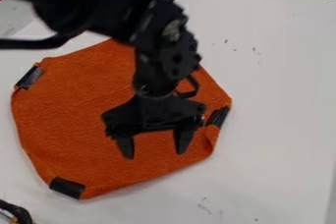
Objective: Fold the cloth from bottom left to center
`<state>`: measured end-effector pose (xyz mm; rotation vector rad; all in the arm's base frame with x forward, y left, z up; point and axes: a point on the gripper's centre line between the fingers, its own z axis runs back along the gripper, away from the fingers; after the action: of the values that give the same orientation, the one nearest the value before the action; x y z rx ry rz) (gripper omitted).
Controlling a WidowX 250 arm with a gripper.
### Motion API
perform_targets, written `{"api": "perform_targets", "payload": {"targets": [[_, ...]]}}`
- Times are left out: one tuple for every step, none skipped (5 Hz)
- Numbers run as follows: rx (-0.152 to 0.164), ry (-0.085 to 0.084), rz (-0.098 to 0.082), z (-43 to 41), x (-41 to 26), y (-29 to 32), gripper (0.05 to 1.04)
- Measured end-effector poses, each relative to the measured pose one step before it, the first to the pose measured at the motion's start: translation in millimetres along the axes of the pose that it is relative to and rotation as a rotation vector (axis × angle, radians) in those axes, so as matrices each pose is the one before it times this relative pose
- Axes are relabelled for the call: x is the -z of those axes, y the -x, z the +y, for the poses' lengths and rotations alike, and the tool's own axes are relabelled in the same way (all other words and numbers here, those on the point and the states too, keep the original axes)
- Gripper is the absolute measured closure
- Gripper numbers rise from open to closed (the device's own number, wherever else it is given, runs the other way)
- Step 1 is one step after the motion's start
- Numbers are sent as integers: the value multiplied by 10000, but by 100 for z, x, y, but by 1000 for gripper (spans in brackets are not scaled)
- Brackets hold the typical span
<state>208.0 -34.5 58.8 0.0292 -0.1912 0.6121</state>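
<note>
My black gripper (154, 150) hangs over the middle-right part of the orange cloth (72, 125), its two fingers apart and pointing toward the lower edge, with nothing between them. The cloth lies mostly flat on the white table, with black patches at its upper left, lower left and right edges. The lower-left patch (67, 187) is to the left of and below the gripper. At the right, beside the patch (218, 117), the cloth edge is slightly folded or rumpled. The arm covers part of the cloth's upper side.
The white table (282, 95) surrounds the cloth and has small dark marks. A black cable-like object (16, 212) is at the bottom left corner. Dark items stand beyond the table's edge at the top right.
</note>
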Motion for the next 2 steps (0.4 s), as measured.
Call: {"api": "perform_targets", "payload": {"targets": [[-754, 61, 45, 2302, 570, 1599, 83], [-466, 115, 197, 2084, 412, 378, 83]]}}
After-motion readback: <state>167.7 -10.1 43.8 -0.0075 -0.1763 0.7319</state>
